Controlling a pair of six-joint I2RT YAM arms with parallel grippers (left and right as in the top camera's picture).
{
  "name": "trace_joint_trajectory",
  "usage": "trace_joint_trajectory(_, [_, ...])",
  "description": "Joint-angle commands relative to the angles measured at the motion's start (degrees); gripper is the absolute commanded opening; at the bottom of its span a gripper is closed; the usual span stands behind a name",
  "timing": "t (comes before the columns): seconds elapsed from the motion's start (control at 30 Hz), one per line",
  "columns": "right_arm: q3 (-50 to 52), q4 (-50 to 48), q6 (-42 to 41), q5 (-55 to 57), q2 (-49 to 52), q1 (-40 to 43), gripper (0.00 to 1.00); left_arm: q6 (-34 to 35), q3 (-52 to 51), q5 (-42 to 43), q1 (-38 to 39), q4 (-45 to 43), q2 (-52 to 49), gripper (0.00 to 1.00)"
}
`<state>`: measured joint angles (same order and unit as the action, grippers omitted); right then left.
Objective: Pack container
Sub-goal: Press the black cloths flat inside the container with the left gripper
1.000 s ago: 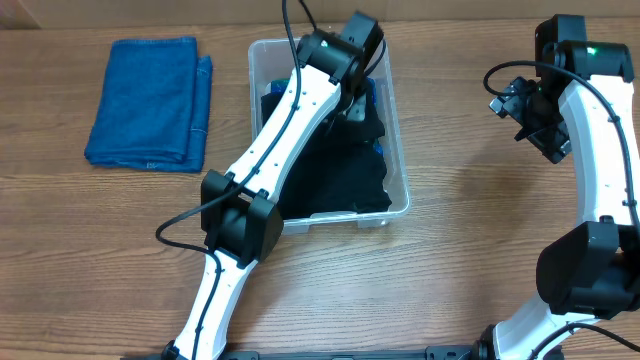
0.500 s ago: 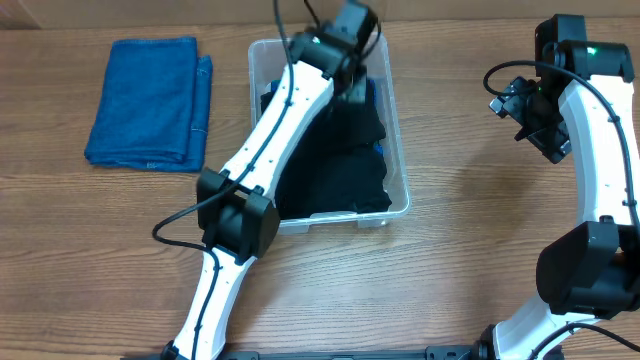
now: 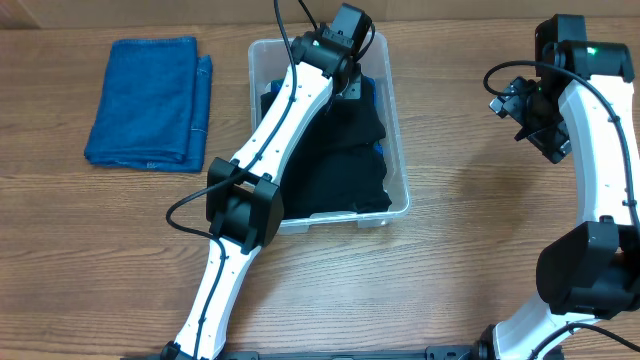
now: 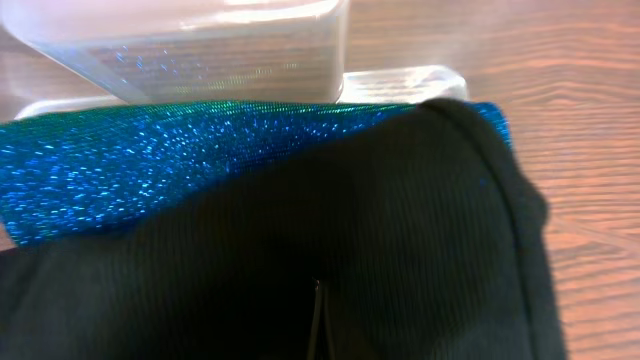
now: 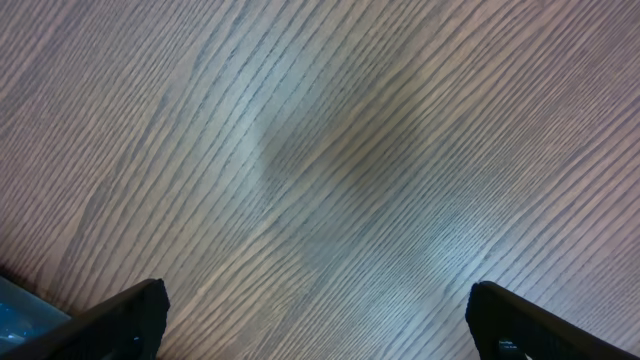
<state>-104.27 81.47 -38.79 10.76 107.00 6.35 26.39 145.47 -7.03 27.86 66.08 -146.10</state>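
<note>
In container (image 3: 330,220): left pincer (image 3: 352,88) closed near black cloth (image 3: 340,165); right pincer (image 5: 320,320) wide open, empty.

Left arm (image 3: 285,115) spanning container (image 3: 402,170), open tabletop (image 3: 450,200) toward right tool (image 5: 320,320)

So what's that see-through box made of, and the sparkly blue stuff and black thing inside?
The see-through rectangular box looks like glossy clear plastic: its walls glint and show what's behind. The sparkly blue stuff seems a glittery fabric, shiny specks all over. The black thing looks like soft matte cloth, probably knit, with fine ribs.
</note>
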Motion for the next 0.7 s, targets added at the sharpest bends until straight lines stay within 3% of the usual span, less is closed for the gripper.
trace_joint_trajectory(0.0, [0.07,-0.22,-0.28,0.76,-1.14,0.15,1.00,-0.48,-0.52,-0.87,0.02,0.09,-2.14,0.05])
trace_joint_trajectory(0.2, [0.07,-0.22,-0.26,0.76,-1.14,0.15,1.00,-0.74,-0.33,-0.90,-0.11,0.13,3.69,0.05])
trace_joint_trajectory(0.3, [0.07,-0.22,-0.28,0.76,-1.14,0.15,1.00,-1.18,-0.33,-0.92,-0.11,2.67,9.79,0.24])
trace_joint_trajectory(0.37, [0.07,-0.22,-0.26,0.76,-1.14,0.15,1.00,-1.60,-0.33,-0.92,-0.20,4.83,14.14,0.26])
trace_joint_trajectory(0.43, [0.07,-0.22,-0.26,0.76,-1.11,0.15,1.00,-3.74,-0.33,-0.92,-0.57,6.84,18.64,0.51])
trace_joint_trajectory(0.5, [0.07,-0.22,-0.26,0.76,-1.14,0.15,1.00,-4.07,-0.33,-1.53,-1.55,11.47,23.30,0.53])
trace_joint_trajectory(0.63, [0.07,-0.22,-0.26,0.76,-1.14,0.15,1.00,2.84,-0.33,-0.35,-4.46,23.96,26.25,0.58])
trace_joint_trajectory(0.67, [0.07,-0.22,-0.26,0.76,-1.14,0.15,1.00,3.96,-0.37,-0.20,-5.07,26.71,25.97,0.65])
